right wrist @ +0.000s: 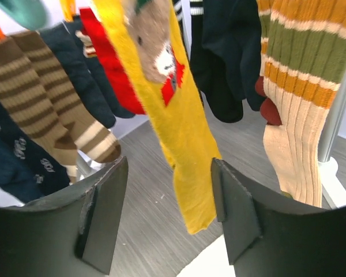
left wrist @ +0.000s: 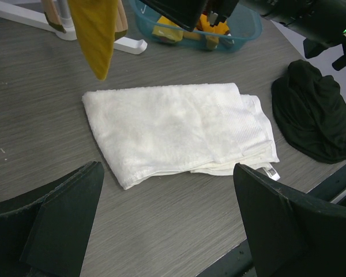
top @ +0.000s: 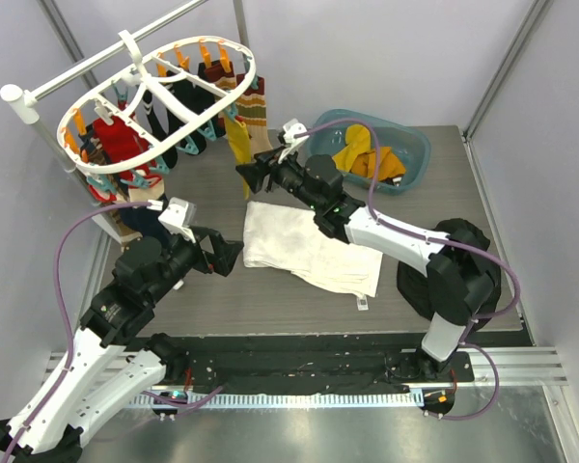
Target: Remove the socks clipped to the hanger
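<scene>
The white oval hanger [top: 135,96] hangs from a white pole at the back left, with orange and teal clips holding several socks. A mustard yellow sock [top: 239,145] with a bear picture hangs at its right end; it also shows in the right wrist view [right wrist: 179,121] and the left wrist view [left wrist: 95,29]. My right gripper [top: 247,177] is open, and the sock's toe hangs between its fingers [right wrist: 104,213] without touching them. Beside it hang brown striped [right wrist: 52,109], red [right wrist: 112,69], black [right wrist: 225,63] and tan striped [right wrist: 294,98] socks. My left gripper [top: 230,256] is open and empty, well above the table.
A folded white cloth [top: 309,246] lies mid-table, just beyond my left gripper. A teal basin [top: 417,145] at the back right holds yellow items. A black garment heap [top: 482,256] lies at the right, beside the right arm. The white stand foot [left wrist: 127,46] sits at the left.
</scene>
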Robot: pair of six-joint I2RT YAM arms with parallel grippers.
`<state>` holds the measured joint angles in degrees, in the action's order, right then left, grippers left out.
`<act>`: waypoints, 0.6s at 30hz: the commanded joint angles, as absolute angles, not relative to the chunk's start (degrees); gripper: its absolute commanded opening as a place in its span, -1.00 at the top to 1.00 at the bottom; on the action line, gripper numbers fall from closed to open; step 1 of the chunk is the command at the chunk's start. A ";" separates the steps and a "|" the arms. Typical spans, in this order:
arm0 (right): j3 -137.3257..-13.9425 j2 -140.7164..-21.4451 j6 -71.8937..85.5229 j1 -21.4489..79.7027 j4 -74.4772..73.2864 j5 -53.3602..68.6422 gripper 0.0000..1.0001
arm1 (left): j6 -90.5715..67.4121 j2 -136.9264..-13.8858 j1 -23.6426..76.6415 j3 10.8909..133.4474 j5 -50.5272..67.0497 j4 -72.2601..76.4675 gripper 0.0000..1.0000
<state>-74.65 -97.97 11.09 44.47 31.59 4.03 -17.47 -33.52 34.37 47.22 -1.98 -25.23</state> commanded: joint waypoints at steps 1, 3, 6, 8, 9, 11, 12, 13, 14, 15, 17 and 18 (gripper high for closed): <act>-80.15 -99.22 9.58 45.35 33.49 2.90 -0.19 | -16.44 -33.57 34.28 47.02 -2.64 -24.43 -1.00; -80.86 -99.58 9.49 45.52 33.22 3.25 0.28 | -16.35 -33.57 34.28 47.11 -2.72 -24.43 -0.99; -80.95 -98.79 9.49 46.14 33.92 3.34 0.94 | -16.17 -33.66 34.28 47.11 -3.16 -24.61 -1.00; -80.60 -97.92 10.19 46.32 33.93 3.78 0.98 | -16.17 -33.92 34.28 47.20 -3.43 -24.61 -0.99; -80.42 -97.13 10.46 46.49 33.93 3.95 0.98 | -16.08 -33.93 34.28 47.37 -4.04 -24.70 -0.99; -79.89 -96.07 11.94 46.58 33.84 5.09 0.98 | -16.17 -34.01 34.28 47.55 -5.00 -24.26 -0.99; -79.89 -95.11 12.56 46.58 33.75 5.45 0.98 | -16.43 -33.93 34.28 47.81 -6.75 -24.08 -1.00; -79.81 -94.58 13.18 46.58 33.58 5.97 0.98 | -16.87 -34.19 34.28 47.99 -7.64 -23.73 -1.00; -79.89 -94.22 13.71 46.67 33.40 6.76 0.98 | -16.96 -34.45 34.28 48.16 -8.52 -23.30 -1.00; -79.98 -93.78 14.93 46.84 32.70 7.12 0.98 | -17.14 -34.71 34.28 49.03 -9.48 -23.12 -1.00; -80.33 -92.55 15.90 46.93 31.56 8.08 0.98 | -17.31 -36.21 34.28 50.88 -11.51 -23.03 -0.99; -80.33 -92.20 16.87 47.19 31.29 8.26 0.98 | -17.23 -36.65 34.28 51.58 -11.95 -22.94 -0.99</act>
